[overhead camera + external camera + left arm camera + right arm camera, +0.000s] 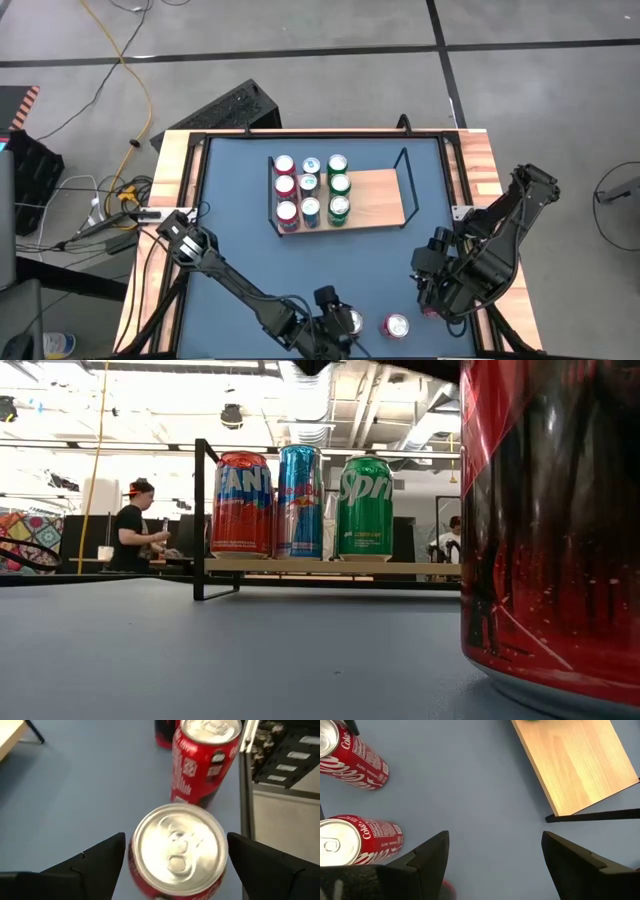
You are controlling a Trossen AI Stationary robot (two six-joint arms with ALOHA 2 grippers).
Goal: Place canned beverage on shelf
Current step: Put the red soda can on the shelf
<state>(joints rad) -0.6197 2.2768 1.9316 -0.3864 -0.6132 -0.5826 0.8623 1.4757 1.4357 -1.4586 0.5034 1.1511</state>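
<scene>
1. Left gripper (pixel 175 865) slants down, fingers spread wide either side of a red can (pixel 176 851) near the table's front edge, not touching
2. Right gripper (pixel 492 865) hovers open over bare tabletop
3. Wooden shelf (pixel 375 196) holds nine cans

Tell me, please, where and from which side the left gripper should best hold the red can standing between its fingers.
Grip the red can on its round side wall, below the rim, coming in at a slant from above. It stands upright, and the open left gripper already has one finger on each side.
</scene>
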